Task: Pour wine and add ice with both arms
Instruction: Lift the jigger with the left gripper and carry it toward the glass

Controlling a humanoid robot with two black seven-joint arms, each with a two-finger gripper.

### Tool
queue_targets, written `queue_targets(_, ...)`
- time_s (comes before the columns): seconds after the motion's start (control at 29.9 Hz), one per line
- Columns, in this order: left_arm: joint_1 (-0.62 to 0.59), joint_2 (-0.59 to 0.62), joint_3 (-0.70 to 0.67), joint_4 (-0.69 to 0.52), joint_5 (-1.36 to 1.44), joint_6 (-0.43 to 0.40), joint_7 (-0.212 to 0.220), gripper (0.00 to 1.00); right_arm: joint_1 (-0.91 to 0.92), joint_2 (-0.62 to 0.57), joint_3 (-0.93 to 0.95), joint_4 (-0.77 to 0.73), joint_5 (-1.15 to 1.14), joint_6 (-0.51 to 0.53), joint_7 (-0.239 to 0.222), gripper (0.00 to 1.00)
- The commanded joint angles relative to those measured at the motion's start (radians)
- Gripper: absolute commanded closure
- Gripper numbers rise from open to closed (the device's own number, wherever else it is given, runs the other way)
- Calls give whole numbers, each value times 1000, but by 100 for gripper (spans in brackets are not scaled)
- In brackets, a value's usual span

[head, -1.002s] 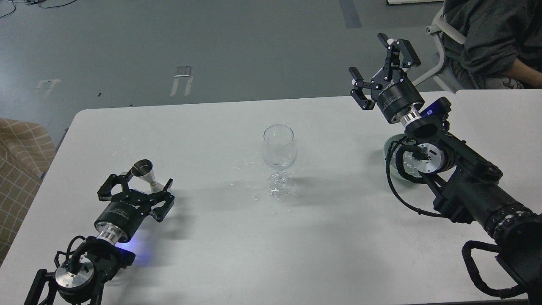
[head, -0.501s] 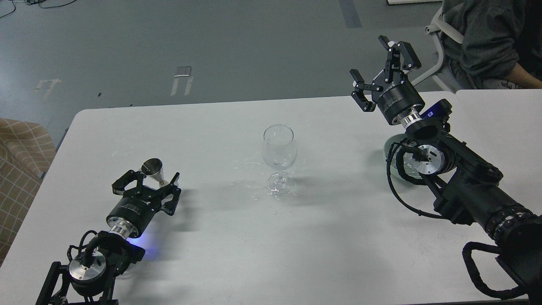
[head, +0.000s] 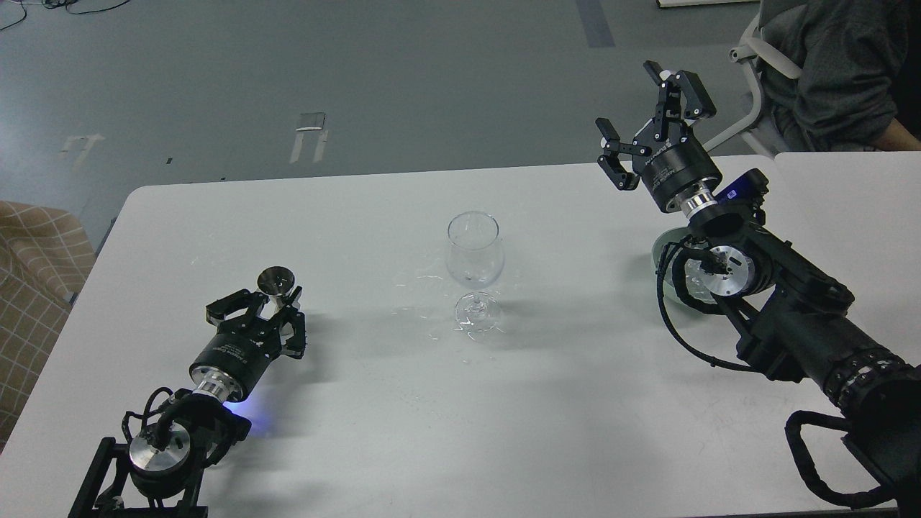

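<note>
An empty clear stemmed wine glass (head: 473,252) stands upright mid-table. My left gripper (head: 275,301) lies low over the table left of the glass. It is shut on a small silver jigger (head: 276,280), whose mouth faces up. My right gripper (head: 628,102) is open and empty, raised above the table's far right edge. A pale glass bowl (head: 658,253) sits under my right arm and is mostly hidden by it. A few whitish glints inside it may be ice (head: 692,279), but I cannot tell for sure.
The white table (head: 374,432) has small wet spots (head: 432,277) around the glass's foot. A second white table (head: 856,194) adjoins at the right. A seated person (head: 827,79) on a chair is behind it. A plaid sofa (head: 29,288) is at the left.
My left gripper has moved right and a little away from me, toward the glass, carrying the jigger, which now stands more upright. My right arm has barely moved.
</note>
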Motion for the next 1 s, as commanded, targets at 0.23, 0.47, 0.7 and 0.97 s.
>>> queue_targets(0.23,0,-12,-3,-3,-14,-30,-1,100,0,0,0,0,0,0,0,0)
queue_targets(0.47,-8,-14,3,-40,-14,-12,8,100,0,-2,0,0,0,0,0,0)
queue_targets(0.7,-6,-14,30,-176,-14,68,48,100,0,-2,0,0,0,0,0,0)
queue_targets(0.97,-20,-14,91,-259,-14,129,92,100,0,-2,0,0,0,0,0,0)
